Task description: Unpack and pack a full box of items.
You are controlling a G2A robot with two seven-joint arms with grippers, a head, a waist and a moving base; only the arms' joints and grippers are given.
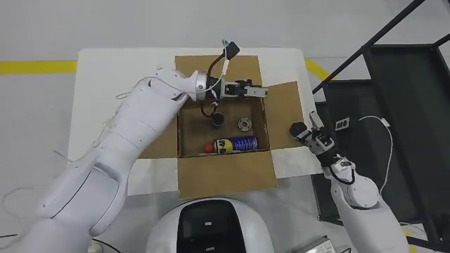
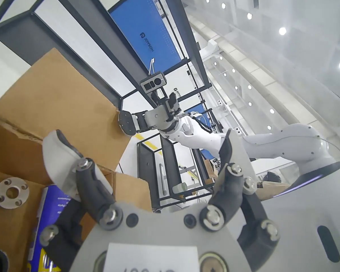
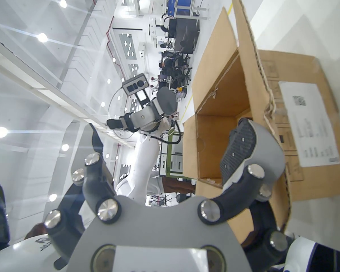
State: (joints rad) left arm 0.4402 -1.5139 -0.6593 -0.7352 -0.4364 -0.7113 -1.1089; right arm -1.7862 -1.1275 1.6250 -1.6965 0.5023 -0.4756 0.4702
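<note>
Hanging over the box (image 1: pixel 225 173), left gripper (image 1: pixel 259 92) gapes empty; right gripper (image 1: pixel 305 125) too, near its label (image 3: pixel 308 123).

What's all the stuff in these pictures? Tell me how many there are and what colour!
cardboard box: one, brown, flaps open, on the table
spray can: one, blue with a red cap, lying on its side in the box
metal flange: one, silver, flat on the box floor
small round thing: one, black, in the box beside the flange; I cannot tell what it is
table: one, white, under the box
rack: one, black, beside the table
left gripper: one, grey and black, open, above the box
right gripper: one, grey and black, open, at the edge of a side flap
</note>
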